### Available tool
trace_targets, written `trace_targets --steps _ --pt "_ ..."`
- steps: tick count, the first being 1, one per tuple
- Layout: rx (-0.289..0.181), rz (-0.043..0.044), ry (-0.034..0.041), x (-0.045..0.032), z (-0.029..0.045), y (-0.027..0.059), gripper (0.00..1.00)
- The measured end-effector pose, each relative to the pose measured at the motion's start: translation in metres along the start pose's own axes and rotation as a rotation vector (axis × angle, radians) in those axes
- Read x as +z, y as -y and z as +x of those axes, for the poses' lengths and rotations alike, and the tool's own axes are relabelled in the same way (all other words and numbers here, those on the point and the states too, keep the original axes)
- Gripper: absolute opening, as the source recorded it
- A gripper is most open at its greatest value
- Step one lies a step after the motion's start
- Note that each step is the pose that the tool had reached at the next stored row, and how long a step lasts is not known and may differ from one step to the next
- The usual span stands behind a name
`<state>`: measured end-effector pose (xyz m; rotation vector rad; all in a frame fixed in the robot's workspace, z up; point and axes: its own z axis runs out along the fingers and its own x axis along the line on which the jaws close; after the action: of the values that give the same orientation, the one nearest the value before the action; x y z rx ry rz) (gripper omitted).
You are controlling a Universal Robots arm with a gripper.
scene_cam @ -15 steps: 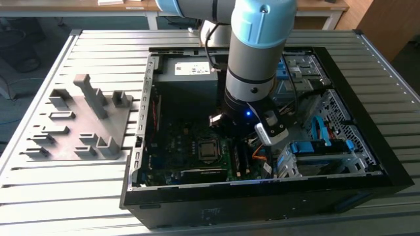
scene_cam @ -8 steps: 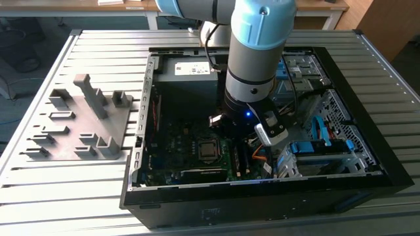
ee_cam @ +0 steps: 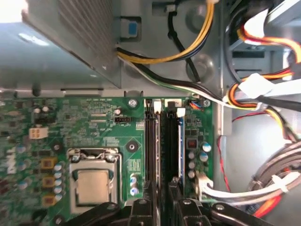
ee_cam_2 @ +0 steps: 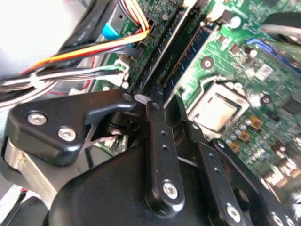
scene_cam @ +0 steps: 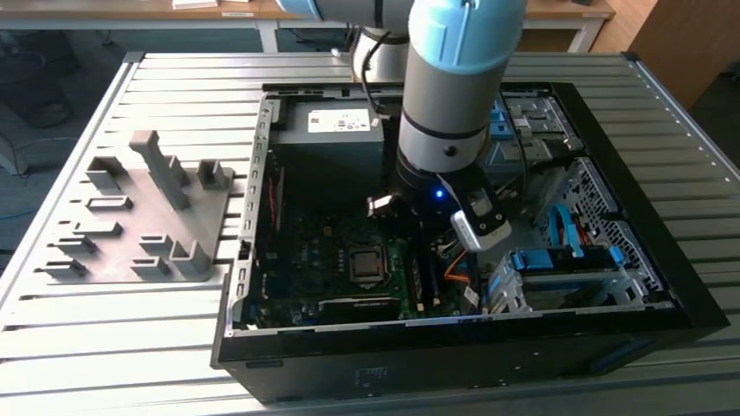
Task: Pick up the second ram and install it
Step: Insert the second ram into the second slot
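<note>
Black gripper (ee_cam_2: 157, 101) parts sit closest in both wrist views, with its fingers (ee_cam: 141, 207) pushed down over the long black slots (ee_cam: 157, 141) on the green board (ee_cam: 94, 127). Between the fingertips in the second wrist view a thin dark edge lines up with 1 slot, which may be the second ram (ee_cam_2: 186, 49), but it is hard to be sure. Whether the fingers are pinching it or loose cannot be told. Just beside the slots sits the shiny square chip (ee_cam: 91, 183). Past them run yellow, orange and white wires (ee_cam: 197, 37). In the exterior view the arm (scene_cam: 457, 104) reaches down into the open computer case (scene_cam: 647, 303), and a grey holder block (scene_cam: 151, 217) lies on the table (scene_cam: 69, 338) at the exterior view's left.
</note>
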<state>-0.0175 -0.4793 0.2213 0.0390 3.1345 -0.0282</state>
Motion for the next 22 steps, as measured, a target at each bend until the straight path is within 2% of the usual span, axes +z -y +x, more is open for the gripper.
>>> trace_targets --steps 6,9,12,22 --pt "0.0 0.0004 0.0 -0.0259 -0.0001 -0.0013 0.25" --pt "0.0 0.0007 0.0 -0.0327 -0.0002 -0.0016 0.1" --pt "0.0 0.0007 0.0001 -0.0391 -0.0002 -0.0017 0.1" --pt "0.0 0.0006 0.0001 -0.0406 -0.0002 -0.0017 0.1"
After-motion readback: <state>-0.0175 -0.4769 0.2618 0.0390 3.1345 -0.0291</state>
